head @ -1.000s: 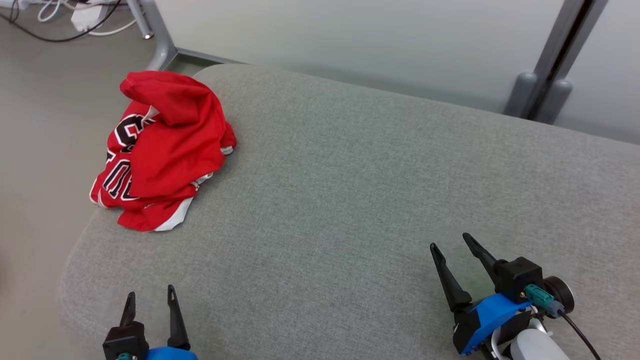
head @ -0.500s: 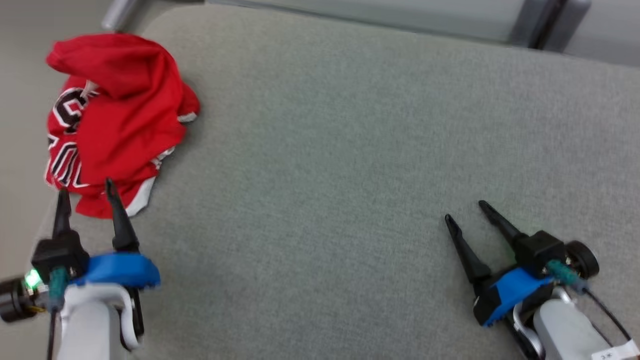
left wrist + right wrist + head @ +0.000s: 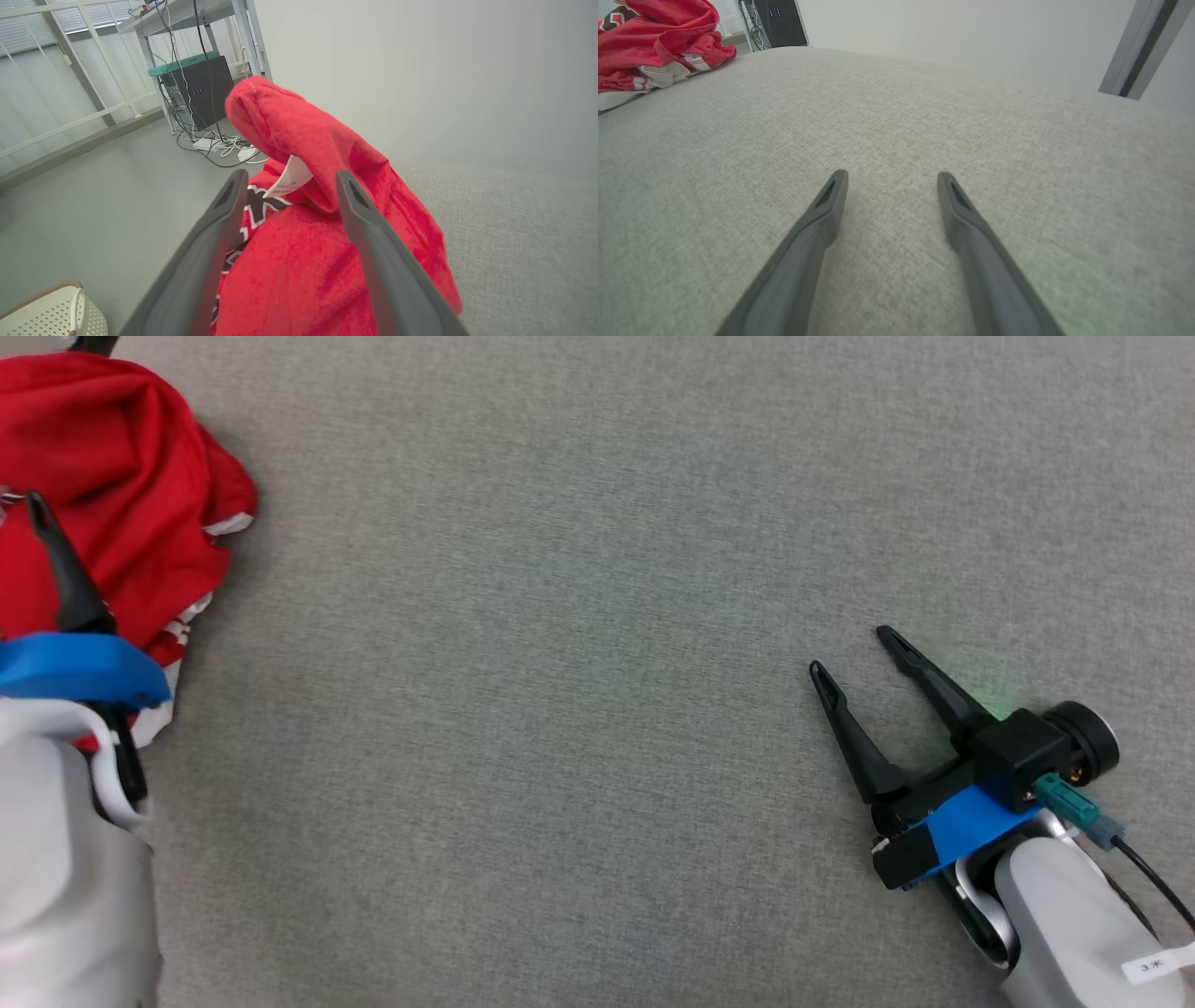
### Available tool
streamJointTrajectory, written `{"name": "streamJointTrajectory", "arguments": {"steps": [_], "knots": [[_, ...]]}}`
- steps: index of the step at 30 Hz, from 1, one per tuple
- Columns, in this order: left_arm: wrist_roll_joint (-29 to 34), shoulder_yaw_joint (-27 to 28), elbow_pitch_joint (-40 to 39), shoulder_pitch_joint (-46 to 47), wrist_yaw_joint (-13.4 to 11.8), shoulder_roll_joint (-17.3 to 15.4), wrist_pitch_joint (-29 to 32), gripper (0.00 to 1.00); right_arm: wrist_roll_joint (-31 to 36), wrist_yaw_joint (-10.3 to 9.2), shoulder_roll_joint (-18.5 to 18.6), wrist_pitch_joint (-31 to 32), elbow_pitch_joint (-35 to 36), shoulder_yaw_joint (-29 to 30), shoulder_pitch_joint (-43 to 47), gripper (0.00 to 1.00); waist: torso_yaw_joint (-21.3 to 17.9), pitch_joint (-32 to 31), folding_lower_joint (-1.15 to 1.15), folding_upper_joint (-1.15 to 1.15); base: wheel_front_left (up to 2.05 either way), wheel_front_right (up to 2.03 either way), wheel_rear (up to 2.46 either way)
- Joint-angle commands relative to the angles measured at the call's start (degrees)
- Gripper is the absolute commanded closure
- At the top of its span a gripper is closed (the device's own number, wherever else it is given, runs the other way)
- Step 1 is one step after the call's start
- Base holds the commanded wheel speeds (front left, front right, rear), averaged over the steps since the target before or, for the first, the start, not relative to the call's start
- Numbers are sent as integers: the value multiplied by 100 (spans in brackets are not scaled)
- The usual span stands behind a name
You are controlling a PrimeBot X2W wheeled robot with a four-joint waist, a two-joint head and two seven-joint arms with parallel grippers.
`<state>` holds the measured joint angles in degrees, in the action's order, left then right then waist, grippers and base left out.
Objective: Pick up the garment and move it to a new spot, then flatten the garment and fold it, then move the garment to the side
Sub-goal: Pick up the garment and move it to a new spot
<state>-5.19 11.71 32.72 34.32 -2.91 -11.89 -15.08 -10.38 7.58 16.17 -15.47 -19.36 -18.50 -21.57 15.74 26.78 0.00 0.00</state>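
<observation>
Item: red garment [image 3: 121, 467], crumpled; likely soft, light and limp. Your left gripper [image 3: 290, 177], jaws spread, frames its raised fold, so pinch there. Right gripper [image 3: 850, 649], jaws spread, sits well apart from it.

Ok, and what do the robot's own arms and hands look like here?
The left hand and right hand each have two long, tapered black fingers on a black base with a blue bracket. The forearms are pale grey-white shells. The right wrist carries a teal connector with a black cable, and a small white label sits on that forearm.
</observation>
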Motion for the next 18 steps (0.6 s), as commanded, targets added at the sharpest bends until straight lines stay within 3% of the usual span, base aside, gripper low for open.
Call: {"name": "streamJointTrajectory", "arguments": {"steps": [1,7,11,12,13,14,18], "knots": [[-42,53,251,344,31,-133,-15,0,-59,-15,161,58,-254,34,47,0,-61,61,0,0,0,0,0],[-274,203,995,983,192,-382,-14,0,-111,-21,266,76,-225,29,38,0,-229,250,0,0,0,0,0],[-480,418,1304,1209,106,-437,-14,0,-99,-22,279,80,-218,39,44,0,-331,325,0,0,0,0,0],[-498,446,1344,1241,105,-464,-15,12,-102,-22,269,80,-217,49,51,0,-357,334,0,0,0,0,0],[-513,437,1417,1277,146,-477,-14,65,-99,-22,261,81,-212,61,56,0,-376,339,0,0,0,0,0],[-515,433,1414,1325,164,-505,-15,100,-99,-22,249,81,-208,86,62,0,-393,341,0,0,0,0,0],[-338,304,1131,1379,241,-562,-15,100,-96,-22,187,81,-222,100,70,0,-440,293,0,0,0,0,0]]}}
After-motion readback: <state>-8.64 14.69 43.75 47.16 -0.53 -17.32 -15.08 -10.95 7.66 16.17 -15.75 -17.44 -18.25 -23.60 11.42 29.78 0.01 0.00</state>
